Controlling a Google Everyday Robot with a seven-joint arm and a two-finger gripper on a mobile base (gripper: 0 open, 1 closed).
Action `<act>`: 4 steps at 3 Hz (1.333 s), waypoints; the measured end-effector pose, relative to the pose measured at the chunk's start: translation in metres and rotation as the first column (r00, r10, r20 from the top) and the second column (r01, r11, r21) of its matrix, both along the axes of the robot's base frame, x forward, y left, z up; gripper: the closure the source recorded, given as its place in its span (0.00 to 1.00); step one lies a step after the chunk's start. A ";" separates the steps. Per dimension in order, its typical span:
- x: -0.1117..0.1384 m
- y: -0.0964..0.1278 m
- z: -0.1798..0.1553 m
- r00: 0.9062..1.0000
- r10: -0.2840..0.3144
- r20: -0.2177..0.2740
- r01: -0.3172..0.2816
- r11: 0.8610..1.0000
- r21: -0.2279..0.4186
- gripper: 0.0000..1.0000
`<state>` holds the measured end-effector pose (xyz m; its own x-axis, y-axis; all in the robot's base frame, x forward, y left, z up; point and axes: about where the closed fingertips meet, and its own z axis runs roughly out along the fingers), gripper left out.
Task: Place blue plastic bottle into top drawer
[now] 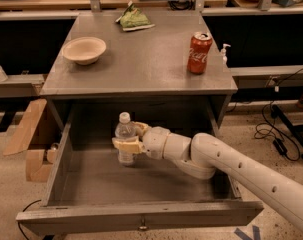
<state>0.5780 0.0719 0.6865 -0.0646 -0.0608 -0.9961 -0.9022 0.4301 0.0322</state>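
The blue plastic bottle [125, 133] is clear with a white cap and stands upright inside the open top drawer [141, 218]. Its base is at or just above the drawer floor, left of centre. My gripper [127, 145] reaches in from the right and is opening around the bottle's middle. The drawer is pulled fully out, its front panel with the small metal knob [141, 228] nearest the camera. My white arm [226, 166] crosses the drawer's right side.
On the grey table top [141, 66] stand a red Coca-Cola can [199, 53], a beige bowl [84, 50] and a green bag [133, 19]. A cardboard box [31, 144] sits on the floor to the left. Cables [278, 129] lie on the floor to the right.
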 end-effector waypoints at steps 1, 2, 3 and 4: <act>0.000 0.000 0.000 1.000 0.000 0.000 0.000 1.000 0.000 0.45; 0.000 0.001 0.001 1.000 0.001 0.000 -0.001 1.000 0.000 0.14; -0.001 0.002 0.001 1.000 0.004 0.001 -0.004 1.000 0.001 0.00; -0.001 0.002 0.001 1.000 0.004 0.001 -0.004 1.000 0.001 0.00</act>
